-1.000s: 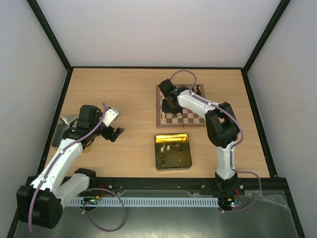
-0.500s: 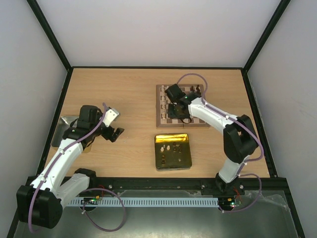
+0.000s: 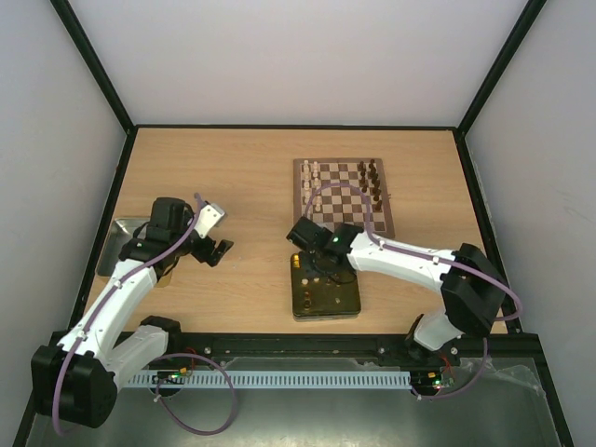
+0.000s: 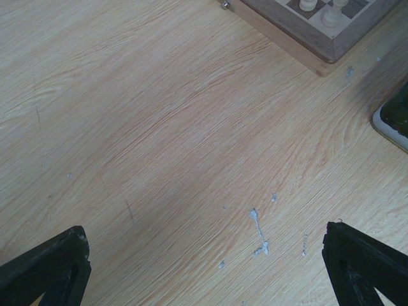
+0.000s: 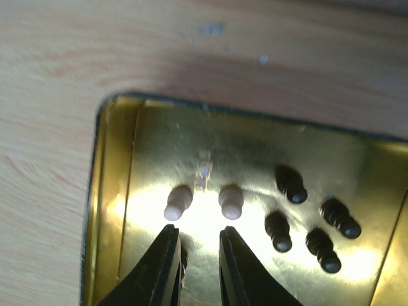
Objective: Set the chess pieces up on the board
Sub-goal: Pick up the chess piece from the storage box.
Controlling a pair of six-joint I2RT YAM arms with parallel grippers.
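The board [image 3: 343, 200] lies at the back right of the table, with cream pieces [image 3: 314, 172] along its left side and dark pieces [image 3: 373, 177] along its right side. My right gripper [image 3: 317, 265] hangs over the gold tin [image 3: 346, 296]. In the right wrist view it [image 5: 197, 231] is open a little and empty, with its tips just short of two cream pieces [image 5: 178, 202] [image 5: 231, 201]. Several dark pieces [image 5: 278, 231] lie to their right. My left gripper [image 3: 219, 250] is open wide and empty over bare table [image 4: 207, 255].
A grey metal tray [image 3: 114, 244] sits at the left edge under the left arm. The left wrist view shows the board's corner [image 4: 319, 44] with cream pieces [image 4: 333, 16] and the tin's edge [image 4: 392, 121]. Walls enclose the table.
My right gripper has come off the board and moved toward the near edge, down over the gold tin. The left arm has not moved.
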